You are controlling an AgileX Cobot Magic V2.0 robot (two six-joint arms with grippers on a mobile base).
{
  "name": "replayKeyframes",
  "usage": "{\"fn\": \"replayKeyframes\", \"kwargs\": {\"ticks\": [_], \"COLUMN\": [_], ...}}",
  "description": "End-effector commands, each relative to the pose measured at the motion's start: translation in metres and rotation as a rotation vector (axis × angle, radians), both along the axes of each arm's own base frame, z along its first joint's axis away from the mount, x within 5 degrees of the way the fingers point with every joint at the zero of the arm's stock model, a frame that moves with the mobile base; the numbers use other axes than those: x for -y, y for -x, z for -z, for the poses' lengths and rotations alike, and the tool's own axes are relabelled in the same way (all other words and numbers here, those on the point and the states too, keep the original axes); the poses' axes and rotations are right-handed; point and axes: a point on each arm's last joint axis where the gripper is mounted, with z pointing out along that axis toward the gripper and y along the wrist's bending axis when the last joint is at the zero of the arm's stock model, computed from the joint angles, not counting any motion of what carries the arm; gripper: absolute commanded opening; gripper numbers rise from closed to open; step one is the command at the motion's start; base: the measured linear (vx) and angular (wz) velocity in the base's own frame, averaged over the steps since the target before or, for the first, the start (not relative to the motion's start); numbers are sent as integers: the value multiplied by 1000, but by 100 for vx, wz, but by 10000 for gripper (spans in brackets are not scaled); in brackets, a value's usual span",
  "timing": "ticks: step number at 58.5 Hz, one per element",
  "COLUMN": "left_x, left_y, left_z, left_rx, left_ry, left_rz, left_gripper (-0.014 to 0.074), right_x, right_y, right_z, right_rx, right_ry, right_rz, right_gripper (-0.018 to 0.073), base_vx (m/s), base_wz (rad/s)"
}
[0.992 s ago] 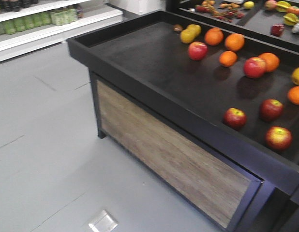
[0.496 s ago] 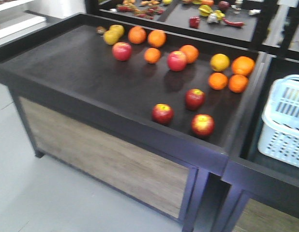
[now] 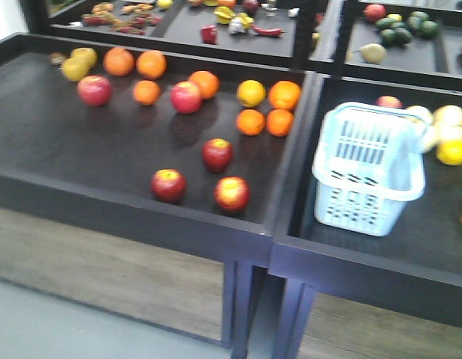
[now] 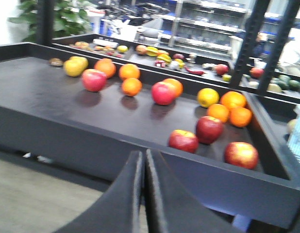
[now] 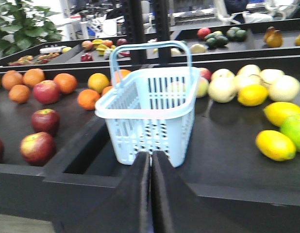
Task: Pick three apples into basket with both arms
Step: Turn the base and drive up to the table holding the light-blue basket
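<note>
I am looking down at a black counter (image 3: 81, 149) that a raised divider (image 3: 294, 161) splits into two bays.

The three dark red apples lie loose in the left bay, toward its front right corner. One (image 3: 168, 185) is near the front edge, and another (image 3: 231, 194) is just to its right. The third (image 3: 217, 154) is a little farther back, between them. None of the three touches another. Behind them are oranges (image 3: 265, 122) and brighter pinkish-red apples (image 3: 186, 96), spread toward the back wall.

The basket (image 3: 358, 213) stands upright in the right bay, just across the divider from the apples. It is pale blue-white with slotted sides. From the right wrist view its loop handle (image 5: 152, 46) stands raised, and lemons (image 5: 274, 144) lie on the counter to its right.

My left gripper (image 4: 143, 155) is closed, its two black fingers pressed together with nothing between them. It sits in front of the counter's front edge and points toward the apples, well apart from them.

My right gripper (image 5: 151, 156) is also closed and holds nothing. It points straight at the basket's near wall and is short of the counter edge.
</note>
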Motion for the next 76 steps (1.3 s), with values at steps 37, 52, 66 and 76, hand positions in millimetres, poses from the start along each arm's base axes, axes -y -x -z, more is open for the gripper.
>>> {"fn": "replayKeyframes", "kwargs": {"ticks": [37, 52, 66, 76], "left_x": [0, 0, 0, 0], "left_y": [2, 2, 2, 2], "left_z": [-15, -15, -15, -15], "left_rx": [107, 107, 107, 107], "left_ry": [7, 7, 7, 7], "left_rz": [-5, -5, -5, -5], "left_gripper": [-6, -6, -6, -6], "right_x": [-2, -2, -2, -2], "right_y": [0, 0, 0, 0], "right_z": [-3, -3, -3, -3], "right_rx": [67, 67, 67, 67], "right_ry": [26, 26, 26, 26], "right_rz": [-18, -18, -18, -18], "right_gripper": [-8, -8, -8, -8], "base_vx": [4, 6, 7, 9], "base_wz": [-37, -26, -19, -12]}}
